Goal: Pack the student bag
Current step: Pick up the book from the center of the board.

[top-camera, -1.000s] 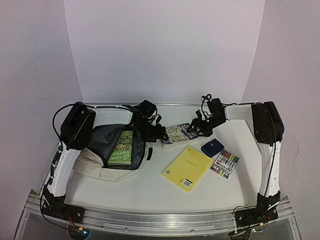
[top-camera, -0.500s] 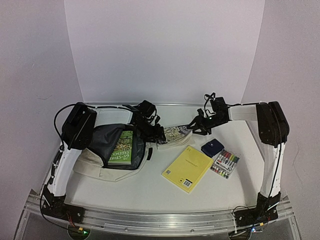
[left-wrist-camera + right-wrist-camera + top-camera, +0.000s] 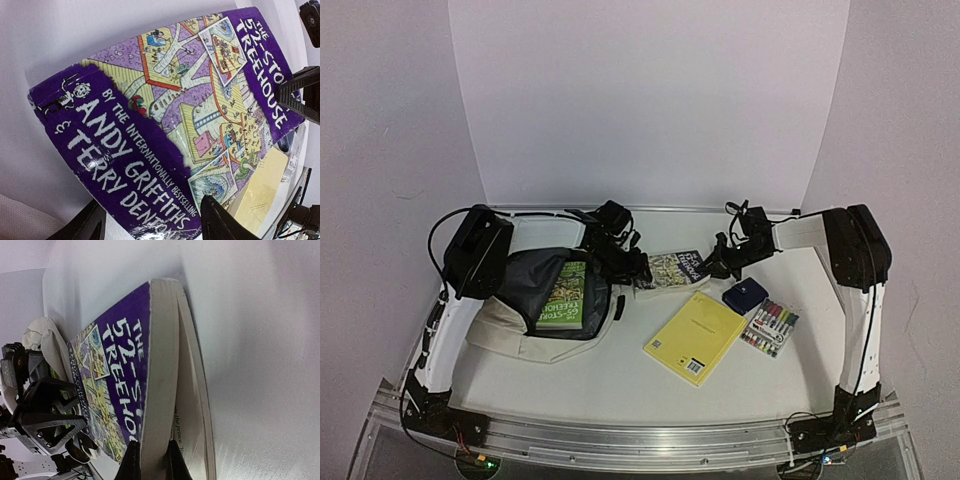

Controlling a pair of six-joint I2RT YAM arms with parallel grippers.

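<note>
The right gripper point(image 3: 153, 446) pinches the purple book point(image 3: 672, 268) at its right edge (cover plus some pages). The left gripper point(image 3: 152, 202) gapes wide at the book's left end, just right of the bag point(image 3: 505, 325).

L hand point(image 3: 150, 210) spread wide, R hand point(image 3: 152, 452) pinched tight, arms angled inward

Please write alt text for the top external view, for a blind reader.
The right end effector grips a purple book mid-table, the left end effector close beside. To its left lies the open student bag holding a green book; to its right, a yellow notepad, navy pouch and markers.
</note>
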